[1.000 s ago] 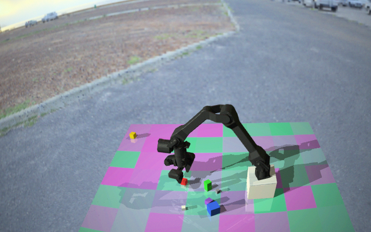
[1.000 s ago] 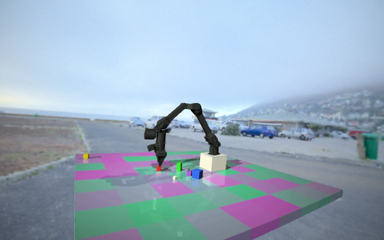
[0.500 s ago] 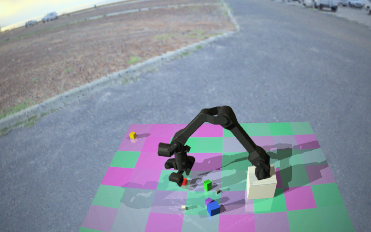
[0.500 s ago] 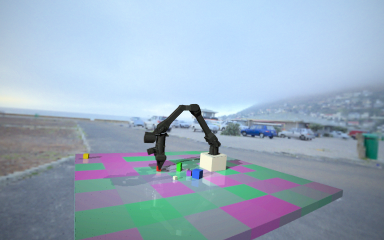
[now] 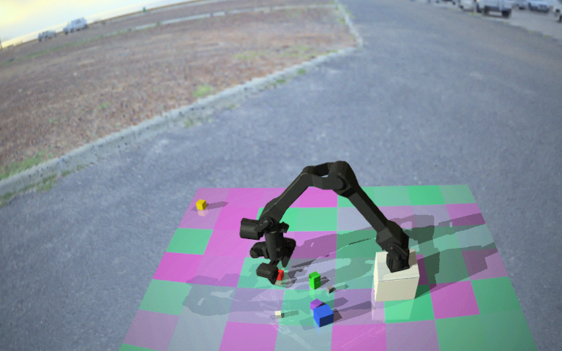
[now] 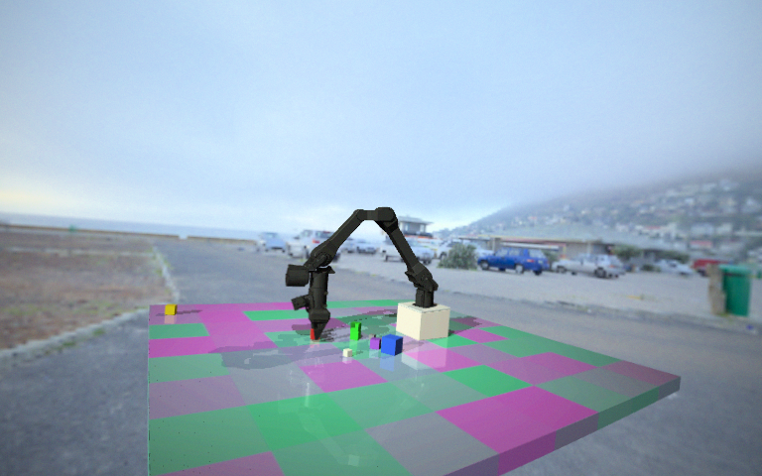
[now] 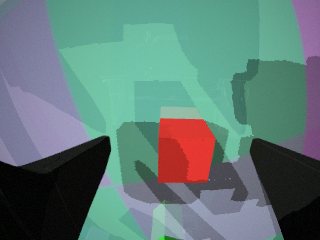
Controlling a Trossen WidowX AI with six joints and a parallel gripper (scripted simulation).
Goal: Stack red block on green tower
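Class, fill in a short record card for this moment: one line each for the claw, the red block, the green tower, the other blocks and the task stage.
claw: claw open, lowered around the red block, holding nothing
red block: red block on the checkered board, between the open fingers
green tower: green tower upright, apart from the red block
other blocks: blue block, purple block, yellow block far off in a corner
task stage: red block not yet gripped or stacked
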